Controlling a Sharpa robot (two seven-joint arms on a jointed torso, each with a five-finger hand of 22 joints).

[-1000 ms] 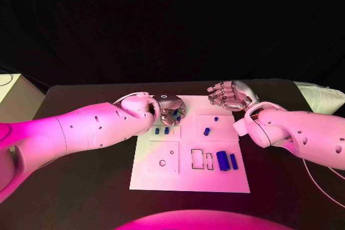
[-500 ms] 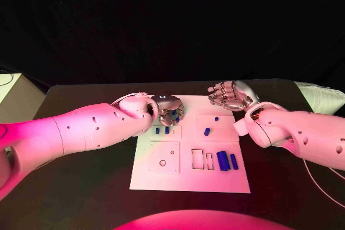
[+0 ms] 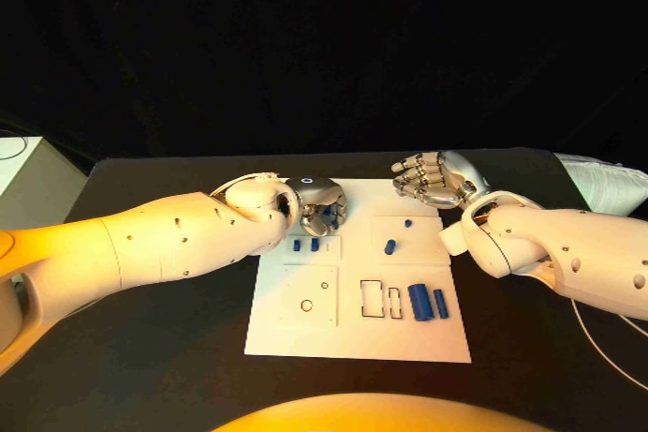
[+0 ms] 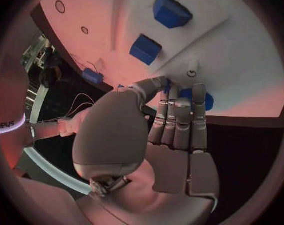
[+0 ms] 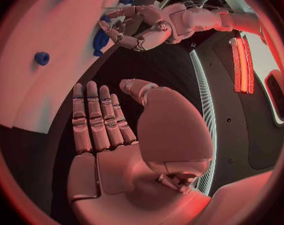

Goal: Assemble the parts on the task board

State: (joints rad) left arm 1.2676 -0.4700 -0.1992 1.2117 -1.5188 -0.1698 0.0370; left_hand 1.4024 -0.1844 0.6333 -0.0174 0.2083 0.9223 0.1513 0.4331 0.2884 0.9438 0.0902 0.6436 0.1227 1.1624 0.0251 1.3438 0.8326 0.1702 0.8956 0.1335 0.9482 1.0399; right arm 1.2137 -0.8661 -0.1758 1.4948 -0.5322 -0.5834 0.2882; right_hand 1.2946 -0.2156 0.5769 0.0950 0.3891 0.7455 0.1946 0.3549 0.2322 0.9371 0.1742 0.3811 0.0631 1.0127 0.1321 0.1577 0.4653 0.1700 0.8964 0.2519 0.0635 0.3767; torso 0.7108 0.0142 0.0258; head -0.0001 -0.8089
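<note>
Your left hand (image 3: 318, 210) sits over the far left part of the task board (image 3: 358, 338), fingers curled down together around a blue part (image 4: 204, 101); from the left wrist view the fingertips (image 4: 181, 92) press against it at the board's edge, though you cannot tell for sure whether it is truly gripped or only touched. Just nearer you than those fingertips two more blue blocks (image 4: 145, 49) stand on the board. Your right hand (image 3: 433, 179) hovers off the board's far right corner, above the black table (image 3: 162, 357), fingers straight, close side by side and holding nothing. Nearer you from the right hand, two small blue pegs (image 3: 389, 246) sit in the board, and further toward you two long blue pieces (image 3: 427, 303) lie side by side beside empty rectangular slots (image 3: 370, 299).
</note>
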